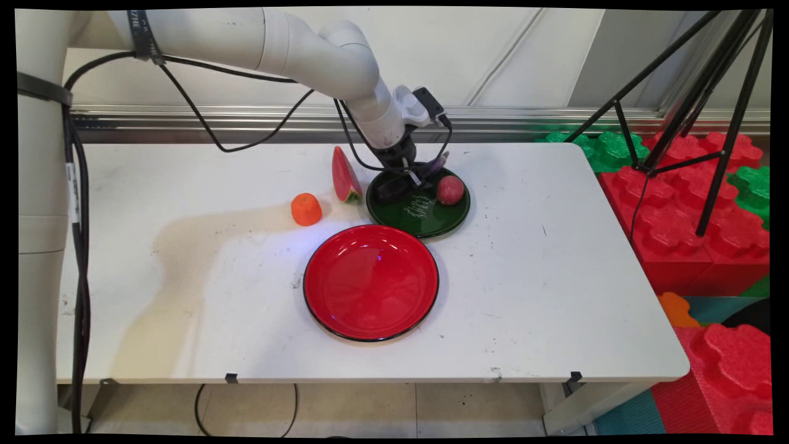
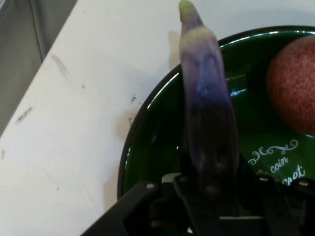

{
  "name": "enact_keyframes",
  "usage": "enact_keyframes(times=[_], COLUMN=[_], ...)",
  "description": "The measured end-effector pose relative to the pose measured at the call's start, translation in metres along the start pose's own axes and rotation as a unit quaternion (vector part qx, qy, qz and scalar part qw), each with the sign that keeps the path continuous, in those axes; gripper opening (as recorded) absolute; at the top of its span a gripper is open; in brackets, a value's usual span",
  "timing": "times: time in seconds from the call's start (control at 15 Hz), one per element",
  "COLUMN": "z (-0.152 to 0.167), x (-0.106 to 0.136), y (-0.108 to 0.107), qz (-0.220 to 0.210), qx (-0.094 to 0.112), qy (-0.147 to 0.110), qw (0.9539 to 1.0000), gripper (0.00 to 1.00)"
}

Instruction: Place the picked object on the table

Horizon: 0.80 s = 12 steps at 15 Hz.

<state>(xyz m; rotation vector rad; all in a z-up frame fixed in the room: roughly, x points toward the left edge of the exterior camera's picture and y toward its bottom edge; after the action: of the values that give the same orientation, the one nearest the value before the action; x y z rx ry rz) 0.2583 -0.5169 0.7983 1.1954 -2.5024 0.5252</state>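
Note:
My gripper [image 1: 394, 188] is low over the left part of a dark green plate [image 1: 431, 221] and is shut on a purple eggplant [image 2: 206, 108]. In the hand view the eggplant sticks straight out from between the fingers, its greenish tip past the plate's rim [image 2: 147, 113]. In the main view only its purple end [image 1: 439, 163] shows beside the hand. A reddish round fruit [image 1: 450, 189] lies on the green plate's right side, also seen in the hand view as a speckled red fruit [image 2: 294, 88].
A watermelon slice [image 1: 344, 174] stands just left of the green plate. An orange fruit [image 1: 306, 209] sits further left. A large red plate [image 1: 371, 282] lies nearer the table's front. Red and green foam blocks [image 1: 684, 203] and a black tripod [image 1: 715, 92] stand to the right of the table.

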Motion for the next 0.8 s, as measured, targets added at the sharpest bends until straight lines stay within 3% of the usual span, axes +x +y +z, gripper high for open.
enact_keyframes(times=[0.33, 0.8], z=[-0.023, -0.097], x=[0.001, 0.002], y=[0.002, 0.004], qz=[-0.003, 0.004], qx=[0.011, 0.031], qy=[0.016, 0.048], qw=[0.9998, 0.9984], gripper=[0.00, 0.00])
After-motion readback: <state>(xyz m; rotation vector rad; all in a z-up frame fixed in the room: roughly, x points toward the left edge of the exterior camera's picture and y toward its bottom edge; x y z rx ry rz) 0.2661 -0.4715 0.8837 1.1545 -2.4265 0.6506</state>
